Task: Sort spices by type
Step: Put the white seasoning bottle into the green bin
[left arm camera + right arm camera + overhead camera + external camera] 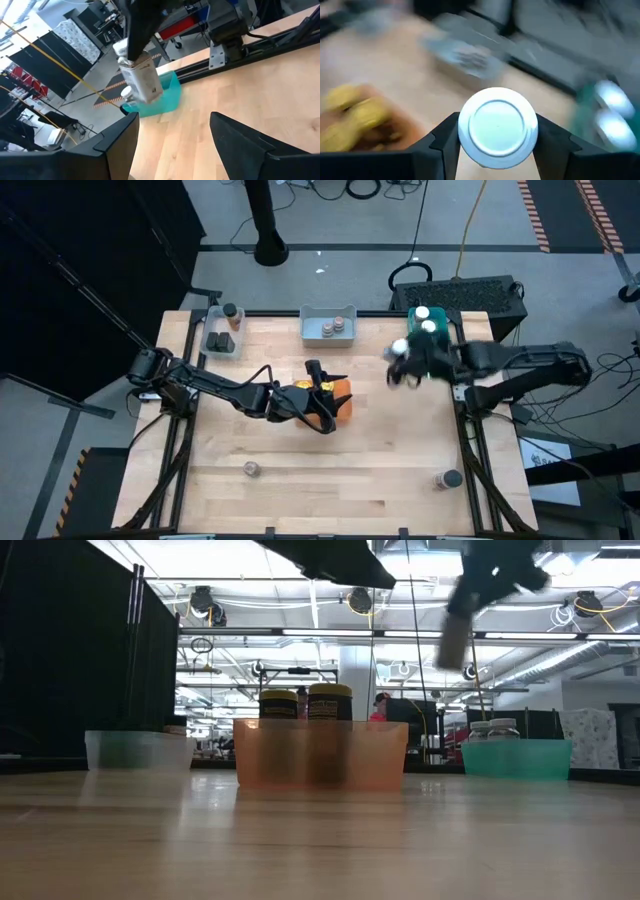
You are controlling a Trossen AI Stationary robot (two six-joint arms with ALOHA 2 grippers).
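My right gripper (403,363) is shut on a white-lidded spice jar (497,127) in the air, between the orange tray (340,398) and the teal tray (432,322). The left wrist view shows that jar (142,82) in front of the teal tray (157,100). My left gripper (175,145) stands open and holds nothing, by the orange tray, which holds yellow-lidded jars (329,700). White-lidded jars (428,320) stand in the teal tray. Two loose jars (252,469) (447,479) stand on the table near its front edge. My right gripper pinches the jar's body between its two fingers, which sit on opposite sides just below the white lid (497,125). The fingers (140,30) come at it slanting down from above. The jar hangs tilted, lifted clear of the table and the trays.
A blue-grey tray (328,326) with grey-lidded jars stands at the far middle. At the far left is a clear tray (222,332) with dark-lidded jars. Bare tabletop lies across the near half between the two loose jars.
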